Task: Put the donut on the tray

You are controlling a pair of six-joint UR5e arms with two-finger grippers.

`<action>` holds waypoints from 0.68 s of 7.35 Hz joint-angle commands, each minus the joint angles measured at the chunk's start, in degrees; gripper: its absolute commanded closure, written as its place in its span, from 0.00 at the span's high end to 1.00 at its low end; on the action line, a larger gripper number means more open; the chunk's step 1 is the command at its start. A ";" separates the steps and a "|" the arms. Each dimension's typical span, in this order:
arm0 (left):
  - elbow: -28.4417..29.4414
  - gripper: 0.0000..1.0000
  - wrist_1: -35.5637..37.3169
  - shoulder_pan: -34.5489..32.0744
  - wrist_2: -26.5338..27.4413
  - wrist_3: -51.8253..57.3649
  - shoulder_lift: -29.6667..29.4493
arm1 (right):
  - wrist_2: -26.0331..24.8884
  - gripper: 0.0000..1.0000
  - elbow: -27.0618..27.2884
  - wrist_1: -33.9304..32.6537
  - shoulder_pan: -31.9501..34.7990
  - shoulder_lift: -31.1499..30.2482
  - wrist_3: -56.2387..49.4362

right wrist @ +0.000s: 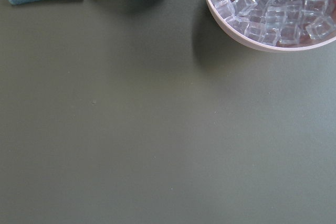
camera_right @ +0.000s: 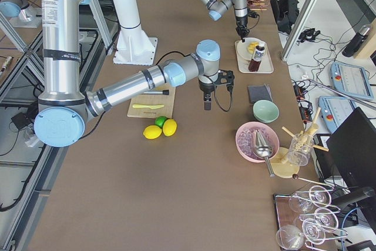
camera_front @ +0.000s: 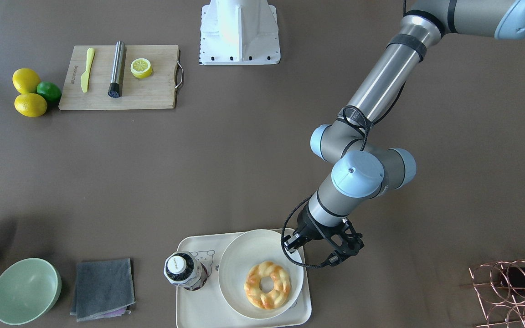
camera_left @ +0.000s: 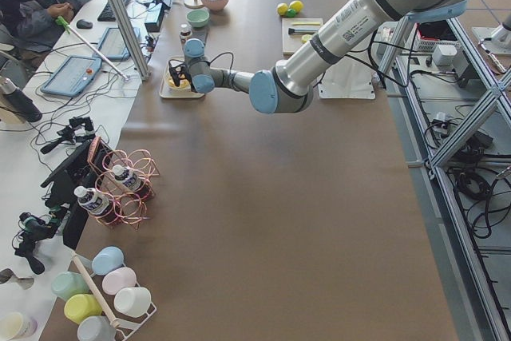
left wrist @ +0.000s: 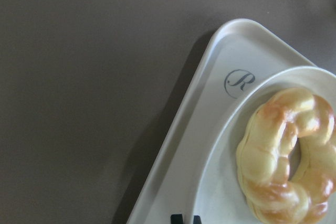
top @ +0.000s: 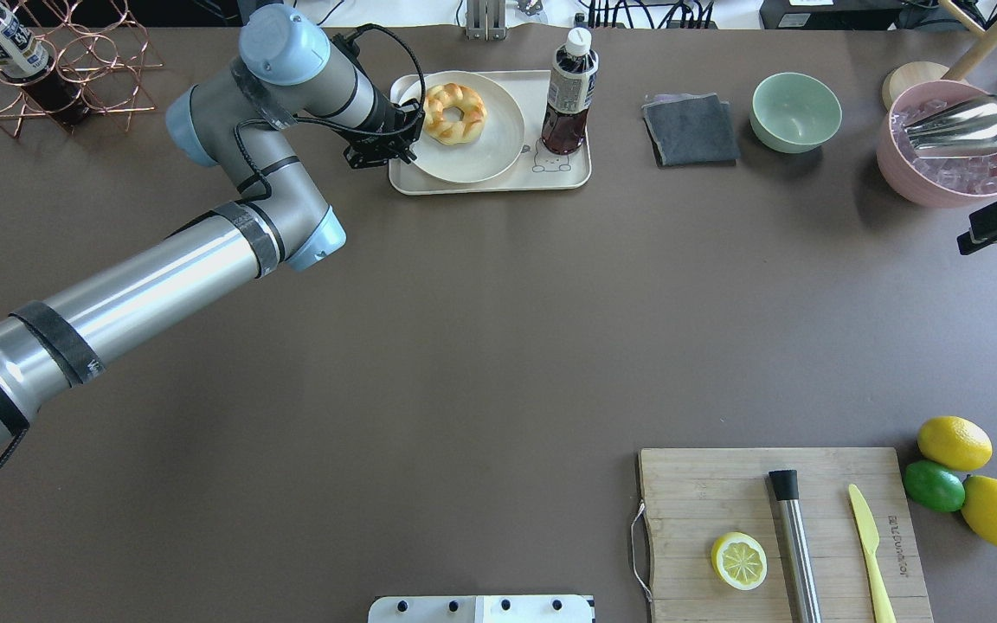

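Left gripper (left wrist: 187,219) is hanging over tray (left wrist: 210,82) rim, fingers nearly together, holding white plate's rim. Donut (left wrist: 286,156) is lying ahead-right of gripper, sitting on white plate (left wrist: 218,182) inside tray. Best bet: opening wide, letting go of plate's rim, backing away gently. Donut is looking twisted, ridged, golden, with brown-glazed patches.

The brown surface (top: 464,346) carries the tray (top: 572,173), a grey cloth (top: 691,130) and a green bowl (top: 795,111). A cutting board (top: 697,493) lies well apart.
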 commanded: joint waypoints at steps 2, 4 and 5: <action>0.38 0.97 -0.42 0.76 2.94 2.50 -0.13 | 0.12 1.00 0.14 0.00 0.61 -0.75 0.02; -5.90 0.97 3.16 -0.90 2.33 5.92 0.91 | 0.12 1.00 -0.12 0.00 0.70 -0.75 -0.07; -19.44 0.97 15.80 -1.09 1.28 9.86 6.49 | 0.03 1.00 -0.21 0.00 0.70 -0.84 -0.07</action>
